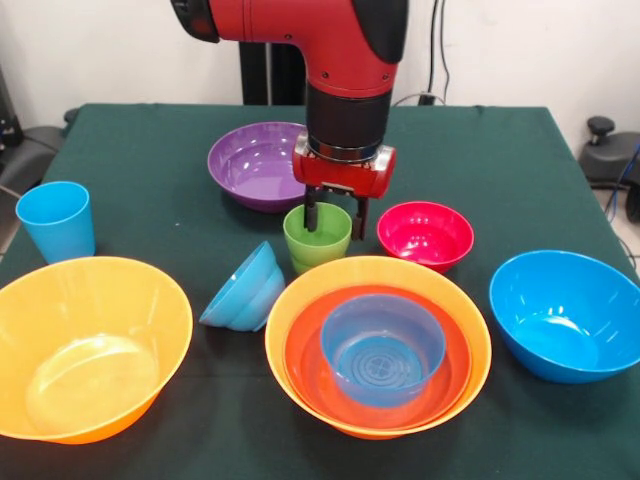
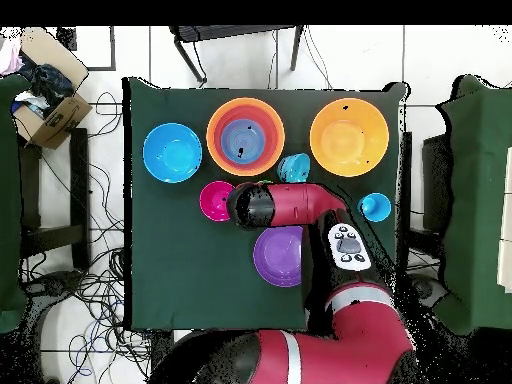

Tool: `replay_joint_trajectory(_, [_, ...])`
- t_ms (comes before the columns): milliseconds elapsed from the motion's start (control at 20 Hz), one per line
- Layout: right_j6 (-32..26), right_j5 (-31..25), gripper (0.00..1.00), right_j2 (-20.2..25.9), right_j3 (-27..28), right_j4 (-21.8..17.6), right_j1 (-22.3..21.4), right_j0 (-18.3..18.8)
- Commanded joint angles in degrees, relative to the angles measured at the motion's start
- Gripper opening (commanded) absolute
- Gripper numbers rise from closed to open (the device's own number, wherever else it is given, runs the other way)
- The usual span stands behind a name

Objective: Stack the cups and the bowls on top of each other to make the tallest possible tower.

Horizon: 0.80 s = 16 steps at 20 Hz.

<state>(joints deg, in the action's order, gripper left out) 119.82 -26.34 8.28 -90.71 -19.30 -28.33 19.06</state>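
Green cup [image 1: 317, 238] stands upright on the table [image 1: 150, 160], just behind the tower [image 1: 378, 345] and between the purple bowl [image 1: 255, 165] and the pink bowl [image 1: 425, 235]. The gripper [image 1: 335, 217] hangs straight down over it, fingers parted and straddling the far-right part of the rim: one finger [image 1: 311, 216] dips inside the mouth, the other sits just outside the wall beside the pink bowl. No squeeze is evident; the wall looks to lie in the gap between the pads, so I judge this a rim pinch about to be made, not yet a hold. In the overhead view the arm covers the cup almost entirely. The tower so far is three nested pieces: an orange bowl [image 1: 300, 310] outermost, a red-orange bowl [image 1: 300, 365] in it, a small blue bowl [image 1: 383, 350] innermost, all mouth up. Widest at the bottom keeps the base steady, which probably explains the order. The cup, being narrower than any bowl, would suit the top, and it stands close to the tower for a short carry. Unused pieces: a second orange bowl [image 1: 85, 345] at near left, a blue cup [image 1: 57, 220] behind it, a blue bowl [image 1: 244, 290] tipped on its side beside the tower, and a large blue bowl [image 1: 567, 315] at right. A rim pinch on glossy tapered plastic may slip or tilt the cup on lifting.
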Motion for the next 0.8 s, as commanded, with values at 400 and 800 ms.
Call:
replay_joint_trajectory(400, [-2.7, 4.2, 0.0, 3.5, -1.7, -4.7, 2.8, 0.3])
replay_joint_trajectory(800, [-2.4, 4.2, 0.0, 2.5, -1.1, -5.9, 2.7, -0.7])
